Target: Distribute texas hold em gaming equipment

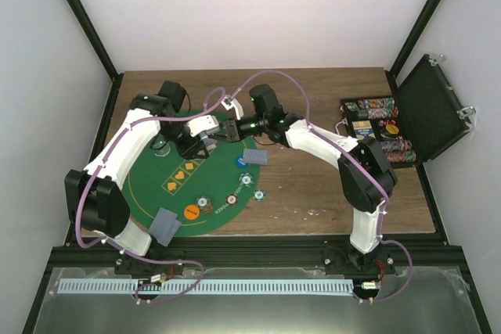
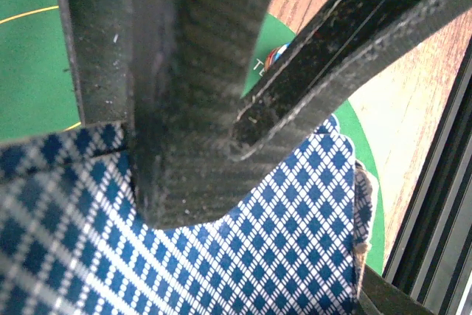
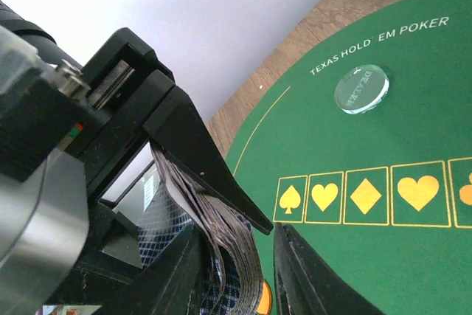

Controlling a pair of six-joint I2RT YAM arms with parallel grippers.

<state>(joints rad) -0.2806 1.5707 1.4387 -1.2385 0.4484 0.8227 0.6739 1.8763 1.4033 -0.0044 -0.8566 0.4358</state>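
Farthest to the left of the left end effector (image 1: 207, 137), near that arm's base, a few face-down cards (image 1: 166, 226) lie at the edge of the green mat (image 1: 149, 181); only the top camera shows them. The left end effector is closed narrowly on the deck of cards (image 2: 280, 241). Its wrist camera is filled with blue diamond backs and dark carbon-weave fingers (image 2: 184, 108), which the overhead view shows only as a grey patch. Just to its right, the right end effector (image 1: 232, 126) meets it above the far part of the mat. Only the right wrist camera shows how: its two fingers (image 3: 306, 285) stand a little apart on either side of the deck's fanned edge. A sliver of orange shows between the cards and one finger, so it is not clamped. That view also shows a clear dealer button (image 3: 361, 88) on the felt beyond. Toward the arm bases from both end effectors lie an orange chip (image 1: 191, 212), a red-white chip (image 1: 232, 199), teal chips (image 1: 246, 179), a blue chip (image 1: 242, 162) and another face-down card pile (image 1: 254, 156). Far to the right of the right end effector, on the tabletop (image 1: 329, 185), the black case (image 1: 434, 107) stands open, its tray holding rows of chips (image 1: 380, 127)
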